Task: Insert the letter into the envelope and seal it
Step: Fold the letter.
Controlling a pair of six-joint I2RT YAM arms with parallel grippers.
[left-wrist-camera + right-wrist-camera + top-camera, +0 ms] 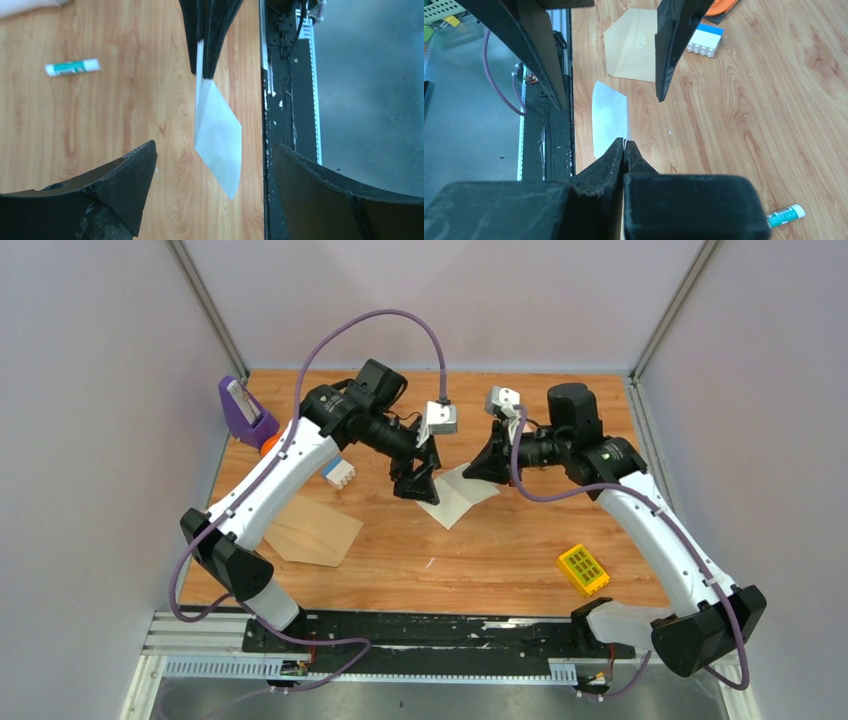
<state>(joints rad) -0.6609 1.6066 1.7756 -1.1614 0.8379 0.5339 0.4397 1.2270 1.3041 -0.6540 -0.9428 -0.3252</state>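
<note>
My right gripper (624,144) pinches the letter (610,116) upright, likely for carrying. Left gripper (214,147) gapes wide astride it. Envelope (315,530) lies toward the worktop's (480,565) near-left corner.

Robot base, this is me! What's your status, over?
Right gripper shut on the letter, at its edge. Left gripper open, fingers either side of it. Envelope lies apart on the table, nothing seen on it.

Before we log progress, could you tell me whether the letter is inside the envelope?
Out: the right gripper pinches the letter, well apart from the envelope.
</note>
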